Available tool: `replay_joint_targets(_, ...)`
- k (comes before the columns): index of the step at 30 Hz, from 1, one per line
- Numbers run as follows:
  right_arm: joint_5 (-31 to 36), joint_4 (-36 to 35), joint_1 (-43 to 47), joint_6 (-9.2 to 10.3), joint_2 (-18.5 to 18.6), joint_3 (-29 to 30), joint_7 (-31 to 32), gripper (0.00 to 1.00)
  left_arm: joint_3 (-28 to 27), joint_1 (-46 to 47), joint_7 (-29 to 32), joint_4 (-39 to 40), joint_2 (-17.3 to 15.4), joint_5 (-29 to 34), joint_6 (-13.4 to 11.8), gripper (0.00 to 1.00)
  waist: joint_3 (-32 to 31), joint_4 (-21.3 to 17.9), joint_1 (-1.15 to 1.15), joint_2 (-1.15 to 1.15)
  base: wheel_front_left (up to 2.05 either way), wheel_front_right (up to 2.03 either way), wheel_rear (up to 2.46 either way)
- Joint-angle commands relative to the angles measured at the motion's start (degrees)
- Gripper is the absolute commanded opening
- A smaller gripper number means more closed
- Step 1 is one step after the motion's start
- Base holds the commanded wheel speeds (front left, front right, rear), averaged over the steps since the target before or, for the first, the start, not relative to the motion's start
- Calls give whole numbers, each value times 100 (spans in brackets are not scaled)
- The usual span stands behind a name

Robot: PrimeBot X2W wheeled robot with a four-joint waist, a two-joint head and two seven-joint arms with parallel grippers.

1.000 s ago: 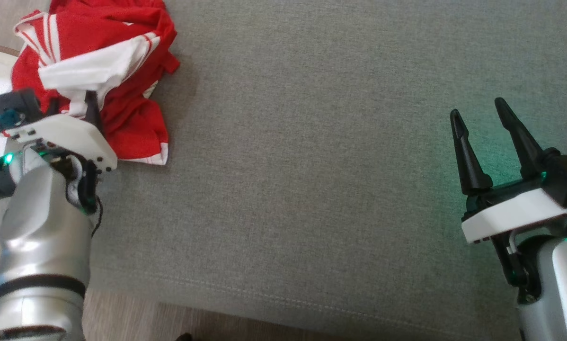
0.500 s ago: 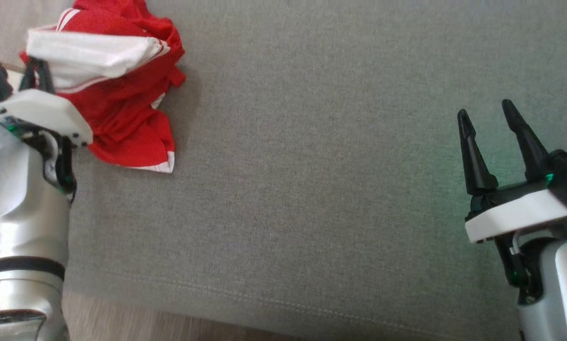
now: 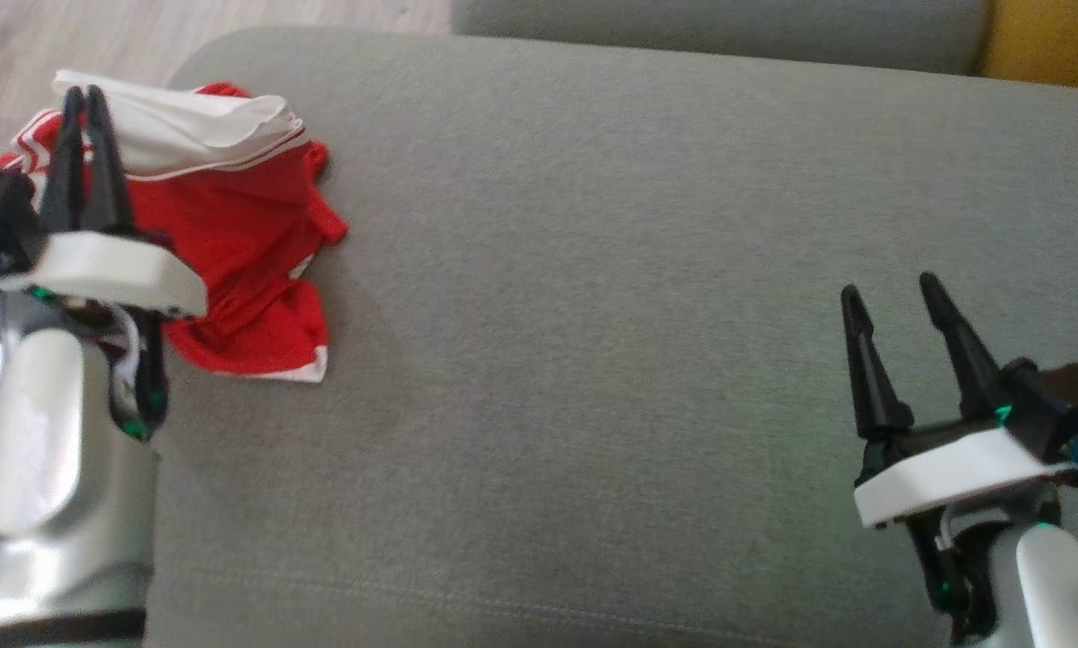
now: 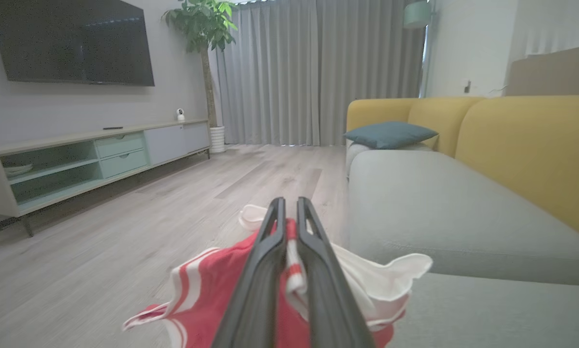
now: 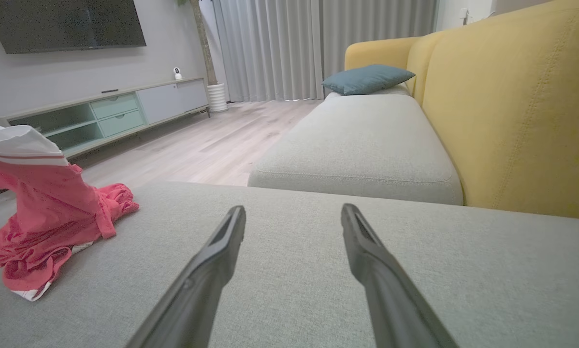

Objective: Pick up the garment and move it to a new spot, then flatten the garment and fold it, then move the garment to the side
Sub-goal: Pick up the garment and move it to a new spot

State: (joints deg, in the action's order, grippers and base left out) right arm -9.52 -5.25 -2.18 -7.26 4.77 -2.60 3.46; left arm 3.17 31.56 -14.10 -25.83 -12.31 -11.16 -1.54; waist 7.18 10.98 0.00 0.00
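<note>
Upholstery of the grey seat cushion [image 3: 593, 405] lies under both arms. At its right side the right gripper [image 3: 888, 286] hovers with its two dark fingers spread wide apart and nothing between them. At the cushion's left end the left gripper [image 4: 290, 200] is clenched on the red-and-white jersey [image 3: 233, 234]: its fingers stand almost together, with a fold of red and white-striped cloth pinched in the narrow gap. The gripped part is drawn up into a peak, the white panel on top, while the lower red folds and a white hem rest on the cushion near its left edge, well apart from the right gripper.

Beyond this cushion lies a second grey seat cushion [image 5: 362, 140], backed by the yellow sofa back [image 5: 512, 96]. A teal pillow [image 5: 367, 78] lies at the sofa's far end. Pale wood floor [image 4: 149, 217] runs alongside to a low media console [image 4: 91, 154] under a wall-mounted television [image 4: 72, 41]. A potted plant [image 4: 200, 24] and grey curtains [image 4: 294, 72] stand farthest off.
</note>
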Motion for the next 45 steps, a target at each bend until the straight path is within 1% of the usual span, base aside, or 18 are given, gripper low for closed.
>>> replay_joint_targets(1,-3,-218,-23,-23,-28,-111,-40,100,-71,28,66,585,-117,58,-35,0,-207,-270,0,0,0,0,0)
replay_joint_targets(2,-6,-257,28,-23,-63,-124,-32,100,60,-274,218,1158,-15,85,-68,0,-250,-440,0,0,0,0,0)
replay_joint_targets(5,-3,-319,63,-23,-95,-140,-13,100,354,-662,474,1915,192,117,-72,0,-245,-723,0,0,0,0,0)
replay_joint_targets(6,-3,-319,63,-23,-95,-140,-13,100,354,-662,474,1915,192,117,-72,0,-245,-723,0,0,0,0,0)
replay_joint_targets(9,-10,-375,45,-23,-115,-167,2,100,765,-887,717,2385,444,156,-20,0,-173,-1051,0,0,0,0,0)
replay_joint_targets(12,-27,-415,-21,-23,-130,-201,0,100,1238,-944,869,2516,668,138,95,0,-45,-1407,0,0,0,0,0)
replay_joint_targets(16,-66,-442,-165,-23,-142,-293,-26,100,1877,-759,908,2350,858,57,233,0,212,-1931,0,0,0,0,0)
replay_joint_targets(21,-138,-452,-357,-23,-153,-379,-110,100,2579,-244,817,1972,934,-101,239,0,607,-2544,0,0,0,0,0)
replay_joint_targets(23,-182,-434,-425,-23,-159,-406,-161,100,2868,9,756,1846,939,-262,180,0,770,-2766,0,0,0,0,0)
replay_joint_targets(28,-290,-340,-568,-23,-173,-429,-317,100,3566,737,554,1653,941,-675,-102,0,1197,-3211,0,0,0,0,0)
replay_joint_targets(32,-371,-216,-659,-23,-181,-440,-467,100,4016,1212,444,1403,942,-930,-303,0,1490,-3470,0,0,0,0,0)
replay_joint_targets(35,-425,-109,-722,-23,-185,-461,-573,100,4314,1439,477,1107,942,-1109,-398,0,1668,-3605,0,0,0,0,0)
replay_joint_targets(38,-526,-2,-789,-23,-187,-499,-677,100,4599,1590,697,677,942,-1267,-389,0,1818,-3692,0,0,0,0,0)
replay_joint_targets(43,-611,193,-884,-23,-188,-527,-807,100,4961,1737,1004,25,943,-1497,-266,0,1896,-3724,0,0,0,0,0)
replay_joint_targets(44,-612,234,-891,-23,-188,-518,-824,100,5019,1761,981,-43,943,-1529,-247,7,1873,-3706,0,0,0,0,0)
replay_joint_targets(45,-606,276,-893,-23,-188,-501,-834,100,5078,1777,931,-93,943,-1549,-239,71,1836,-3677,0,0,0,0,0)
